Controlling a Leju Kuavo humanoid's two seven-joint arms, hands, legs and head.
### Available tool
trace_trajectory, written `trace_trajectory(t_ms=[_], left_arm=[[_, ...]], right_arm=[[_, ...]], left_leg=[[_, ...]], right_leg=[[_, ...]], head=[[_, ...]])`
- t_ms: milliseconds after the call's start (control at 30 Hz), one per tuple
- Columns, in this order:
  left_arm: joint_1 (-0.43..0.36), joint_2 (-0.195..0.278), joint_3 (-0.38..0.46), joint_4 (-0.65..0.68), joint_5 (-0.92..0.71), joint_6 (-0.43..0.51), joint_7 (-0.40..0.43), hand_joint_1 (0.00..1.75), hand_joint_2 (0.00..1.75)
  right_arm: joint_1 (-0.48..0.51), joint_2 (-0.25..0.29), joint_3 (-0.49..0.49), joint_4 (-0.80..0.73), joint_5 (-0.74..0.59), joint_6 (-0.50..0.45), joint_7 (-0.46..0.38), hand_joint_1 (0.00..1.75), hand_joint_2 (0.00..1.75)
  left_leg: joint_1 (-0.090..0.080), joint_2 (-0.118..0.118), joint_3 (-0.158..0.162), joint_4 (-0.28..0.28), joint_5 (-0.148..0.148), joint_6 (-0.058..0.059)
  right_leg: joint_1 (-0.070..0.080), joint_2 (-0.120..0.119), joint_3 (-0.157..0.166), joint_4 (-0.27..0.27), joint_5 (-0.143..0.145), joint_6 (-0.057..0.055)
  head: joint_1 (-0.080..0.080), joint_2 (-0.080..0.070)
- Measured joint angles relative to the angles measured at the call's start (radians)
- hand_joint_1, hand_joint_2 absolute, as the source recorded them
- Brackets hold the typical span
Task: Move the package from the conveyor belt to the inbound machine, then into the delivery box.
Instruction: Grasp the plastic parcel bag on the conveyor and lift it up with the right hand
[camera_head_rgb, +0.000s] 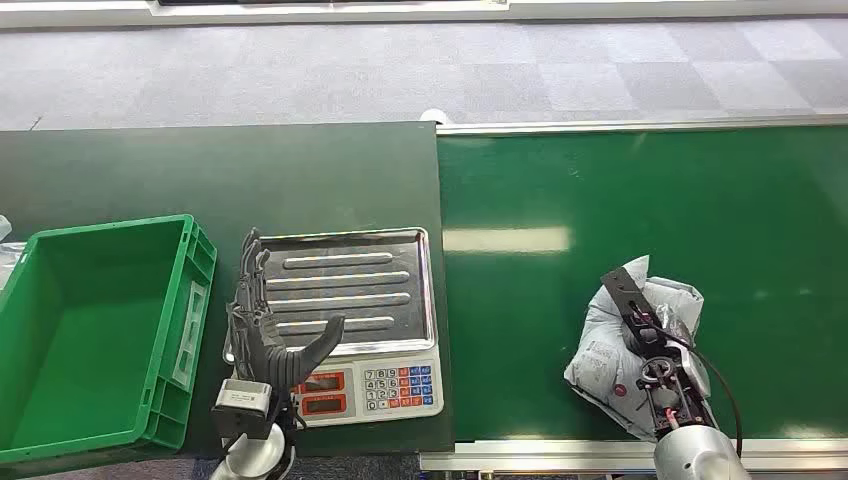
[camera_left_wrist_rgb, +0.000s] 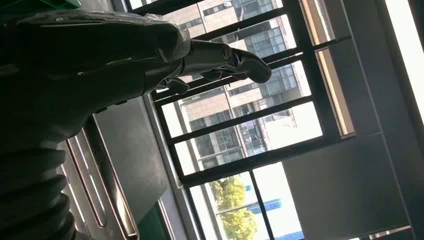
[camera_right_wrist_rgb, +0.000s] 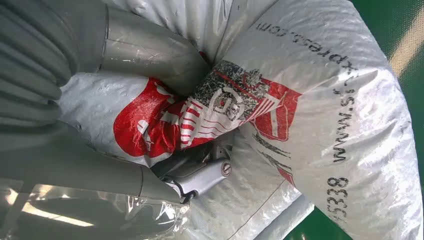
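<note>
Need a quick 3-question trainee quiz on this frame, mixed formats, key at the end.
1. True or false: the package already lies on the scale.
2. Which hand grips the package? A) left hand B) right hand C) neither
3. Fill in: the green crate stands on the scale's ____ side, seen from the head view.

Key:
1. False; it lies on the conveyor belt.
2. B; the right wrist view shows its fingers digging into the bag.
3. left
</note>
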Motion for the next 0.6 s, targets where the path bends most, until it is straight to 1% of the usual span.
trace_trajectory(t_ms=[133,200,233,300,400,500,567,600], left_arm=[[-0.001,0.000,0.000,0.000,-0.002,0.005,0.000,0.00,1.75],[0.002,0.000,0.002,-0.001,-0.006,0.020,0.000,0.00,1.75],[0.011,0.001,0.004,-0.006,-0.010,0.033,0.000,0.00,1.75],[0.044,0.006,0.011,-0.035,-0.018,0.060,0.000,0.00,1.75],[0.088,0.013,0.018,-0.085,-0.026,0.068,0.000,0.00,1.75],[0.103,0.016,0.024,-0.114,-0.031,0.057,0.000,0.00,1.75],[0.100,0.018,0.027,-0.126,-0.028,0.047,0.000,0.00,1.75],[0.095,0.018,0.028,-0.130,-0.023,0.040,0.000,0.00,1.75]], right_arm=[[0.001,0.000,0.000,0.002,-0.002,-0.021,-0.011,1.75,1.75],[0.002,0.005,-0.001,0.003,-0.014,-0.073,-0.045,1.75,1.75],[0.002,0.012,-0.003,0.002,-0.025,-0.115,-0.078,1.75,1.75],[-0.001,0.036,-0.012,-0.014,-0.060,-0.228,-0.189,1.75,1.75],[-0.005,0.081,-0.032,-0.075,-0.144,-0.374,-0.402,1.75,1.75],[0.014,0.131,-0.051,-0.194,-0.289,-0.454,-0.619,1.75,1.75],[0.040,0.163,-0.055,-0.299,-0.388,-0.480,-0.721,1.75,1.75],[0.056,0.177,-0.054,-0.356,-0.433,-0.487,-0.752,1.75,1.75]], left_leg=[[0.000,0.000,0.000,0.000,0.000,0.000],[0.000,-0.001,-0.001,0.000,0.000,0.000],[0.000,-0.001,-0.002,0.000,0.000,0.000],[0.000,0.001,-0.004,0.000,0.000,0.000],[0.000,0.001,-0.007,0.000,0.001,0.000],[0.000,-0.002,-0.009,0.000,0.001,0.000],[0.000,-0.003,-0.011,0.000,0.001,0.000],[0.000,-0.003,-0.011,0.000,0.001,0.000]], right_leg=[[0.000,0.000,0.001,0.000,0.000,0.000],[0.000,0.000,0.001,0.000,0.000,0.000],[0.000,0.000,0.001,0.001,0.000,0.000],[0.000,0.001,-0.002,0.001,0.001,0.000],[0.000,0.000,-0.007,0.001,0.001,0.000],[0.000,-0.002,-0.009,0.001,0.000,0.000],[0.000,-0.003,-0.010,0.001,0.000,0.000],[0.000,-0.003,-0.011,0.001,0.000,0.000]], head=[[0.000,0.000],[0.000,0.000],[0.000,0.000],[0.000,0.000],[0.000,0.000],[0.000,0.000],[0.000,0.000],[0.000,0.000]])
